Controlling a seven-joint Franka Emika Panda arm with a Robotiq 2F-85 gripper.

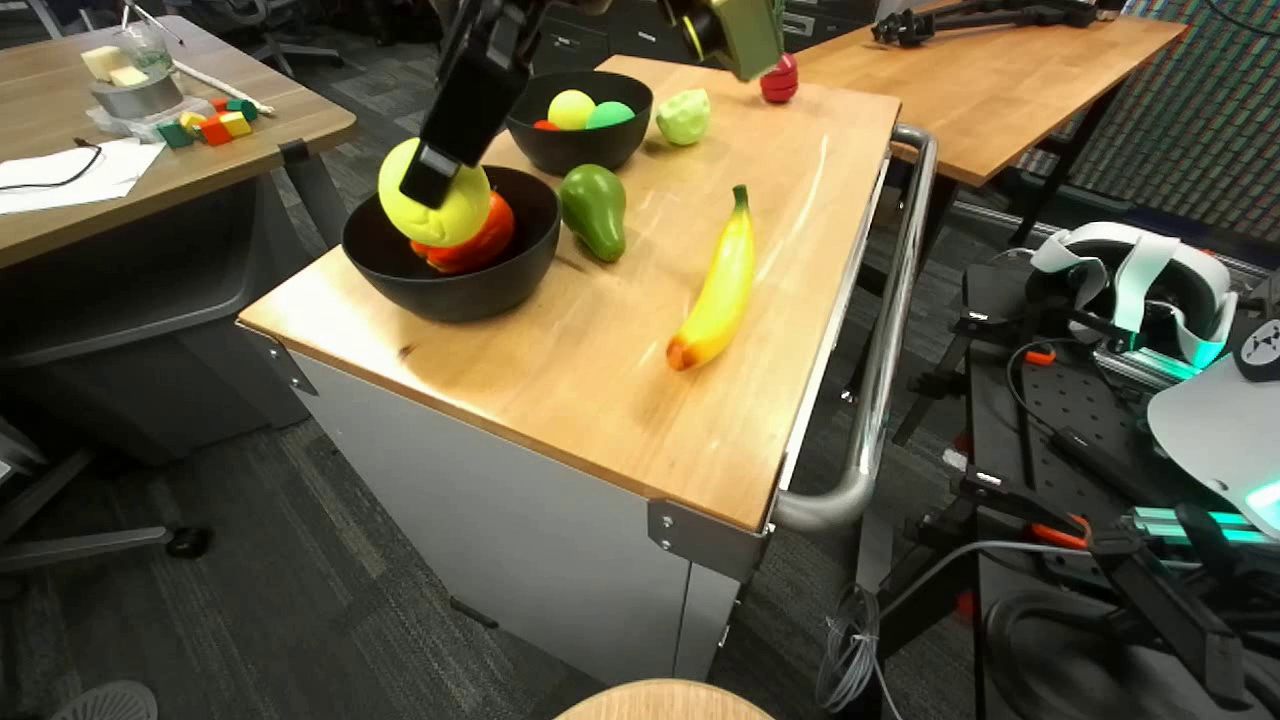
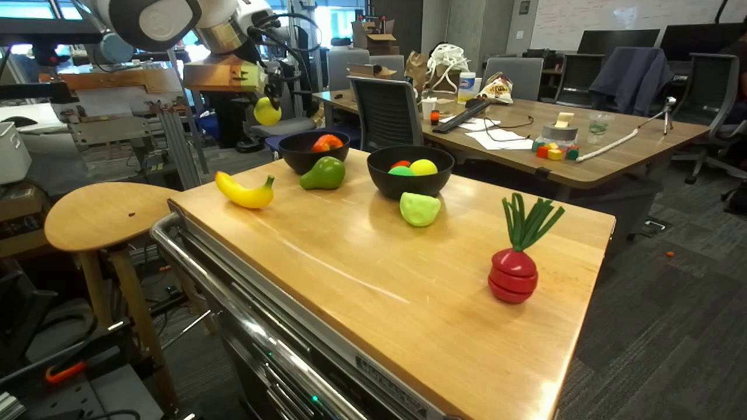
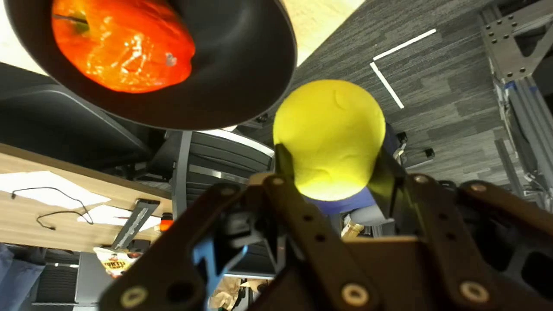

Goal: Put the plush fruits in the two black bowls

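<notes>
Plush fruit held; banana only in both exterior views

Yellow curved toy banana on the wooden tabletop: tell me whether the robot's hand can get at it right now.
Probably not: the black two-fingered hand grips a round yellow toy fruit. Otherwise, the banana looks uncovered.
</notes>
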